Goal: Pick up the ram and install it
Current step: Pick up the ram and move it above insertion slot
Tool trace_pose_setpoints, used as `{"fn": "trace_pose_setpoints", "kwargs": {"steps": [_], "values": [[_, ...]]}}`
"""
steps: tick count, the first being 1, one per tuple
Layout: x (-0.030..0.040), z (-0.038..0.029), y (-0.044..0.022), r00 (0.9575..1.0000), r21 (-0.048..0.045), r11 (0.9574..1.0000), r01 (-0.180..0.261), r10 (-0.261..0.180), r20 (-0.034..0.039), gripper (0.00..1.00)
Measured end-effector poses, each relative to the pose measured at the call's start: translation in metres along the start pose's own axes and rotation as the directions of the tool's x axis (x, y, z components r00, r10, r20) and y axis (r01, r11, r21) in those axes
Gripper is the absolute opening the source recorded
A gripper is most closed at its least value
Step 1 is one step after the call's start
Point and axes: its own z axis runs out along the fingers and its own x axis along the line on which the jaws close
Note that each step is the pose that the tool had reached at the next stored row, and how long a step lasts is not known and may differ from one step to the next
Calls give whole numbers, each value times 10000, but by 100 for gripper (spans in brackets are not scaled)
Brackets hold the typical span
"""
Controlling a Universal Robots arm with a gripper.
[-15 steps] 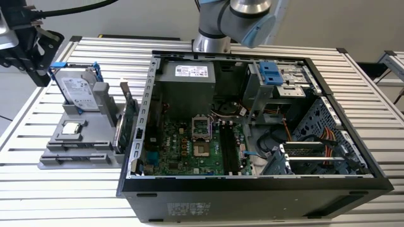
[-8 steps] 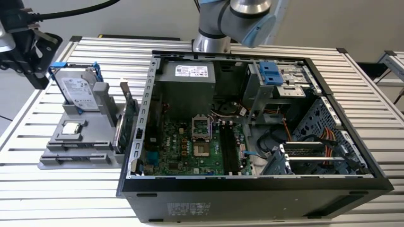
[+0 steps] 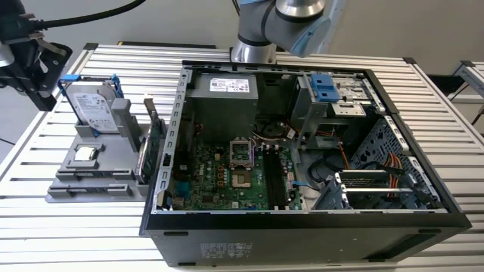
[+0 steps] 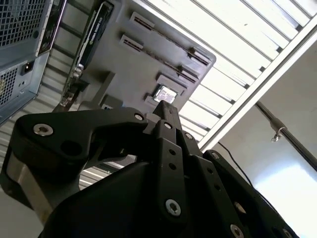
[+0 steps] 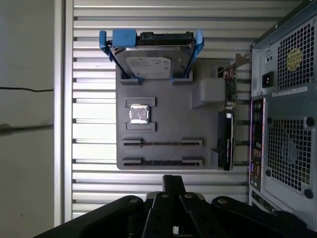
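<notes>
My gripper hangs at the exterior view's far left, above the table beside a grey parts holder. In both wrist views its black fingers meet at a narrow tip with nothing between them, in the first short of the holder's near edge. I cannot pick out the ram. The holder's two long slots show just thin dark lines. Long black memory slots run along the motherboard in the open computer case; I cannot tell whether a stick sits in them.
The holder carries a grey hard drive in a blue frame, a square processor chip and a green card on edge next to the case wall. Everything rests on a slatted aluminium table.
</notes>
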Motion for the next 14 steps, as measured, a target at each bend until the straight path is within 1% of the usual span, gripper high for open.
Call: {"fn": "trace_pose_setpoints", "kwargs": {"steps": [7, 14], "values": [[0, -4, -70, 10000, 1, 10000, 14, -14, -1, 0], [0, -5, -116, 10000, 0, 10000, 23, -23, -1, 0]]}}
